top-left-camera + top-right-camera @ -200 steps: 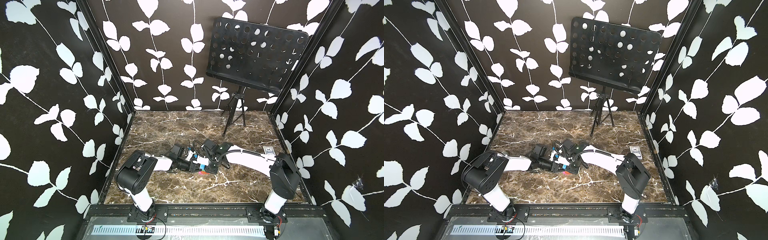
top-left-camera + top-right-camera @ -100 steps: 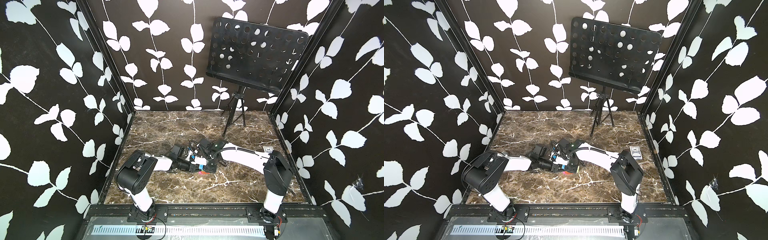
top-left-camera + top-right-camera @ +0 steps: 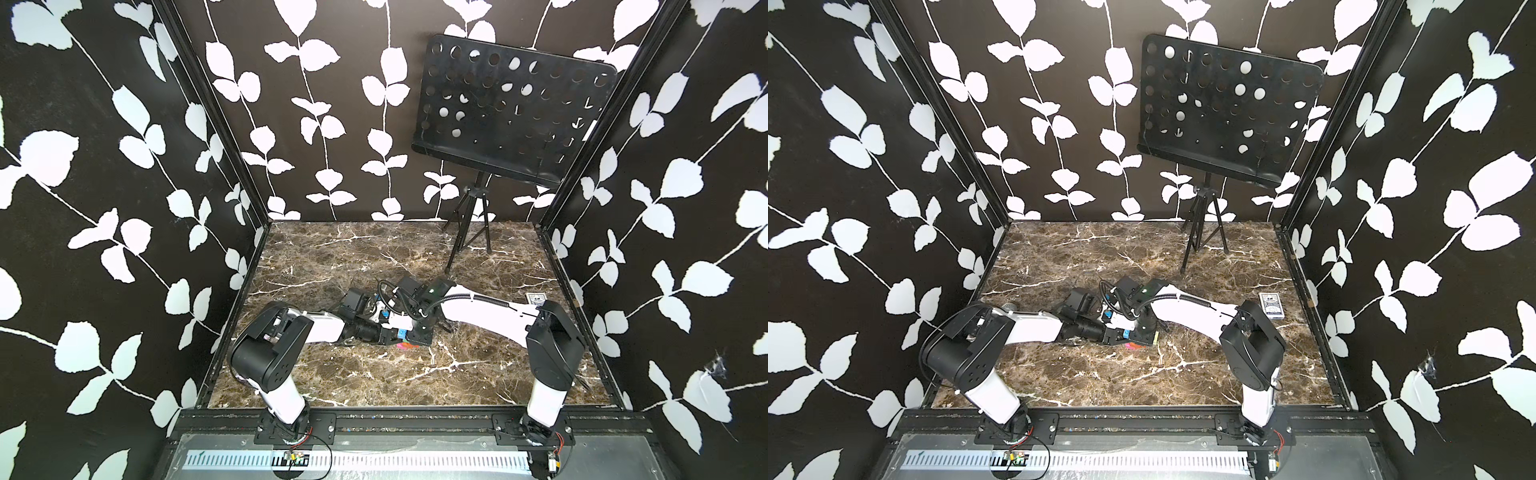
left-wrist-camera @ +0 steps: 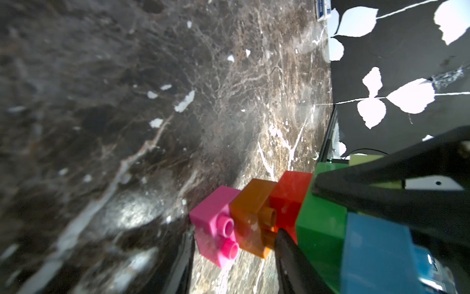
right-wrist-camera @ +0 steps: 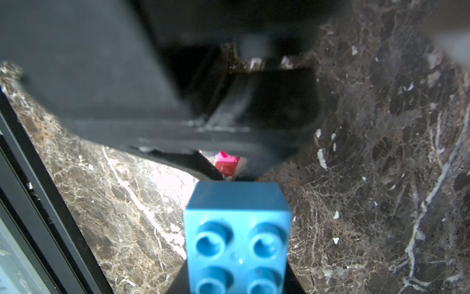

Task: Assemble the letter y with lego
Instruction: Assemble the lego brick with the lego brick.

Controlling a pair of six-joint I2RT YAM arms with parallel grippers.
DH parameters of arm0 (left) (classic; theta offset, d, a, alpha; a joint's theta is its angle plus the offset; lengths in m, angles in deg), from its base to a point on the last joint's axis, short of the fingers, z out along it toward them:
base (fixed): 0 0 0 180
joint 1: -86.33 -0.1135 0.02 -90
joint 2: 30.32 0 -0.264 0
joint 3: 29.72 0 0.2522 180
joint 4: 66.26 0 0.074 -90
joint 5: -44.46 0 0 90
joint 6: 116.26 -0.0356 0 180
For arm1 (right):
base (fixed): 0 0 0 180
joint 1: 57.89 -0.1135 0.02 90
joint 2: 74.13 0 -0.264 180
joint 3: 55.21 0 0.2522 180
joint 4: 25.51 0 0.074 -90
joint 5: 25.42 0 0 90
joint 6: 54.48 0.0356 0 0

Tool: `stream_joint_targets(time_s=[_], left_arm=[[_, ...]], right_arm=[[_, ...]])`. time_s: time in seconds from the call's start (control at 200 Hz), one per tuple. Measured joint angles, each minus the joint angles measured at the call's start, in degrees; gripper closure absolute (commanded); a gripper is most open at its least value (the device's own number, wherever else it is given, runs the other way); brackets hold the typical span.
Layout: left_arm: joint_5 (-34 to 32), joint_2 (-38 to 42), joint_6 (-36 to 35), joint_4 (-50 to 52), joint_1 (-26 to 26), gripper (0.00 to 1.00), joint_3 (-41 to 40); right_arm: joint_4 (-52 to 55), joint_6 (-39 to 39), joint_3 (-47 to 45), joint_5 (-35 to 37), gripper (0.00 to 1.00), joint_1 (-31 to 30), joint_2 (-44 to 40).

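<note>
Brown marble worktop (image 3: 374, 374). My right fingers (image 4: 381, 201) clench the blue brick (image 5: 236, 216) on the letter y (image 4: 290, 193): green bar (image 4: 320, 229), orange stem (image 4: 251, 211), pink end (image 4: 213, 224). My left fingers (image 4: 290, 254) sit loose around the stem.

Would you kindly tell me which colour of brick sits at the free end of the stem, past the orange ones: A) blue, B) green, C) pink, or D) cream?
C: in the left wrist view the pink brick ends the row, joined to an orange brick, with the green brick farther along.
</note>
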Motion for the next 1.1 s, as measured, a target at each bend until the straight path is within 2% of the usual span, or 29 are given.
stream_joint_targets(time_s=[0.185,0.36,0.645,0.745,0.91,1.005,1.1], left_arm=[[-2.14,1.84,-0.09,2.45,-0.66,0.4,0.37],[-3.41,4.09,-0.28,4.33,-3.34,0.36,1.77],[-4.66,7.93,-3.69,8.22,-7.98,0.36,5.55],[-5.31,9.2,-8.15,10.1,-9.18,0.36,8.81],[-5.64,13.38,-20.15,11.67,-9.86,0.35,13.6],[-4.5,16.13,-28.96,11.89,-9.86,0.34,14.62],[-1.36,17.92,-40.94,13.9,-9.86,0.31,15.43]], right_arm=[[-1.95,0.04,-0.55,-0.09,0.79,0.22,-0.37],[-1.42,0.26,-1.22,-0.9,0.79,1.36,-1.18],[-2.25,3.43,-2.12,-6.73,0.79,5.42,-3.32],[-3.26,6.58,-2.14,-10.54,0.79,8.15,-4.37],[-6.84,14.49,-2.16,-17.44,0.79,13.31,-5.16],[-10.38,20.2,-2.91,-20.9,0.79,16.0,-5.18],[-14.8,26.34,-5.01,-24.61,0.79,18.34,-5.25]])
